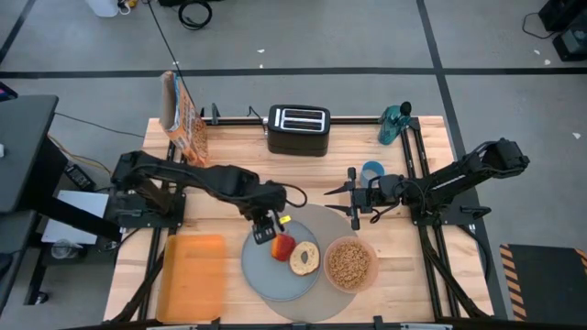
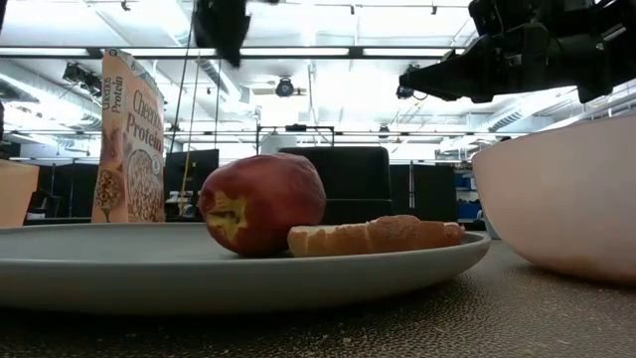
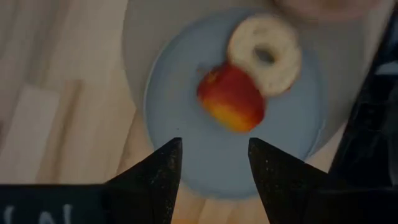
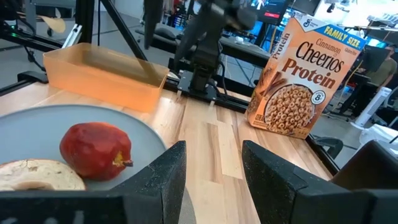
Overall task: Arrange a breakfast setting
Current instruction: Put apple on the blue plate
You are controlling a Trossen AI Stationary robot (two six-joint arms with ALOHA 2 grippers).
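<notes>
**Apple and bagel on the plate, both grippers empty**

Red apple (image 1: 282,247) lying on the grey plate (image 1: 261,270), touching the bagel (image 1: 304,258) beside it; in the low view, apple (image 2: 262,203) in front of the toaster, bagel (image 2: 376,236) flat against its base. Plate resting on the large round mat (image 1: 321,220). Pink bowl (image 1: 349,263) full of cereal, on the mat just beside the plate. Left gripper (image 1: 266,229) poised above the plate's edge near the apple, fingers (image 3: 155,177) apart, nothing between them. Right gripper (image 1: 354,194) over the far rim of the mat, fingers (image 4: 163,177) apart and empty. Toaster (image 1: 298,129) and cereal box (image 1: 183,119) along the far side of the table (image 1: 238,160); orange tray (image 1: 192,277) near the plate.
</notes>
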